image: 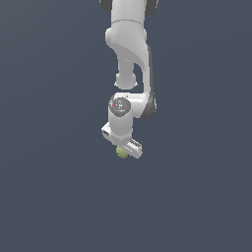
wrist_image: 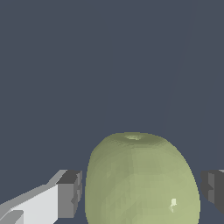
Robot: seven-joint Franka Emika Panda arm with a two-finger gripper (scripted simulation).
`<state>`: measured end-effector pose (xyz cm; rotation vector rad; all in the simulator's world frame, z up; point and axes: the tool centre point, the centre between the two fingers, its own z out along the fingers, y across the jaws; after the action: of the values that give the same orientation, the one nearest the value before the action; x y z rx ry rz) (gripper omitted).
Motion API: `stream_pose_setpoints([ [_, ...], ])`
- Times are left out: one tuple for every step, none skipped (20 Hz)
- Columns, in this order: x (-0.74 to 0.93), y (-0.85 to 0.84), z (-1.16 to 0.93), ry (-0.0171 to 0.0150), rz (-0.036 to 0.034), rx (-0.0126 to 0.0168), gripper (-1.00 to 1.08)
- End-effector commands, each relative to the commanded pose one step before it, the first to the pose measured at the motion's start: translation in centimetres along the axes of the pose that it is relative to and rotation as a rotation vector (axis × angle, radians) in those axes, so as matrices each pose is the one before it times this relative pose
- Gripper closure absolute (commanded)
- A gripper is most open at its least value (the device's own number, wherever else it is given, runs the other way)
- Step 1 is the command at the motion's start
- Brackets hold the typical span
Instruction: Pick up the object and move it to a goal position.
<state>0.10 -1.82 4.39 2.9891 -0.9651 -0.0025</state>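
The object is a small olive yellow-green ball (image: 121, 153) with a dull mottled skin. In the exterior view it sits just under the white gripper (image: 123, 149), partly hidden by the hand. In the wrist view the ball (wrist_image: 141, 183) fills the space between the two fingers. The gripper (wrist_image: 141, 192) straddles it. One grey fingertip (wrist_image: 70, 192) and the other (wrist_image: 213, 187) each stand a small gap away from the ball's sides. The jaws are open and not touching the ball.
A plain dark blue-grey ground (image: 49, 197) lies all around. The white arm (image: 129, 44) comes down from the top middle of the exterior view.
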Motion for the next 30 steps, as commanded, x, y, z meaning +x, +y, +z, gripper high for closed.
stream_pose_setpoints([
  [0.093, -0.055, 0.210, 0.00133, 0.00041, 0.00106, -0.92],
  [0.000, 0.000, 0.000, 0.00000, 0.00000, 0.00000, 1.08],
  [0.000, 0.000, 0.000, 0.00000, 0.00000, 0.00000, 1.08],
  [0.000, 0.000, 0.000, 0.00000, 0.00000, 0.00000, 1.08],
  [0.000, 0.000, 0.000, 0.00000, 0.00000, 0.00000, 1.08],
  [0.000, 0.000, 0.000, 0.00000, 0.00000, 0.00000, 1.08],
  [0.000, 0.000, 0.000, 0.00000, 0.00000, 0.00000, 1.08],
  [0.000, 0.000, 0.000, 0.00000, 0.00000, 0.00000, 1.08],
  [0.000, 0.000, 0.000, 0.00000, 0.00000, 0.00000, 1.08],
  [0.000, 0.000, 0.000, 0.00000, 0.00000, 0.00000, 1.08],
  [0.000, 0.000, 0.000, 0.00000, 0.00000, 0.00000, 1.08],
  [-0.049, -0.088, -0.075, 0.00007, -0.00132, 0.00080, 1.08],
  [-0.006, 0.000, -0.025, 0.00000, 0.00000, 0.00000, 1.08],
  [-0.018, 0.000, -0.076, 0.00000, 0.00000, 0.00000, 1.08],
  [-0.030, 0.000, -0.127, 0.00000, 0.00000, 0.00000, 1.08],
  [-0.042, 0.000, -0.177, 0.00000, 0.00000, 0.00000, 1.08],
  [-0.054, 0.000, -0.229, 0.00000, 0.00000, 0.00000, 1.08],
  [-0.066, 0.000, -0.280, 0.00000, 0.00000, 0.00000, 1.08],
  [-0.078, 0.000, -0.332, 0.00000, 0.00000, 0.00000, 1.08],
  [-0.090, -0.001, -0.385, 0.00000, 0.00000, 0.00000, 1.08],
  [-0.102, -0.001, -0.438, 0.00000, 0.00000, 0.00000, 1.08],
  [-0.115, -0.001, -0.492, 0.00000, 0.00000, 0.00000, 1.08],
  [-0.127, -0.001, -0.547, 0.00000, 0.00000, 0.00000, 1.08],
  [-0.140, -0.001, -0.602, 0.00000, 0.00000, 0.00000, 1.08],
  [-0.131, 0.028, -0.651, -0.00035, 0.00053, 0.00027, 1.08],
  [-0.165, -0.001, -0.718, 0.00000, 0.00000, 0.00000, 1.08],
  [-0.178, -0.001, -0.778, 0.00000, 0.00000, 0.00000, 1.08],
  [-0.192, -0.001, -0.840, 0.00000, 0.00000, 0.00000, 1.08],
  [-0.204, -0.001, -0.899, 0.00000, 0.00000, 0.00000, 1.08],
  [-0.215, -0.001, -0.954, 0.00000, 0.00000, 0.00000, 1.08],
])
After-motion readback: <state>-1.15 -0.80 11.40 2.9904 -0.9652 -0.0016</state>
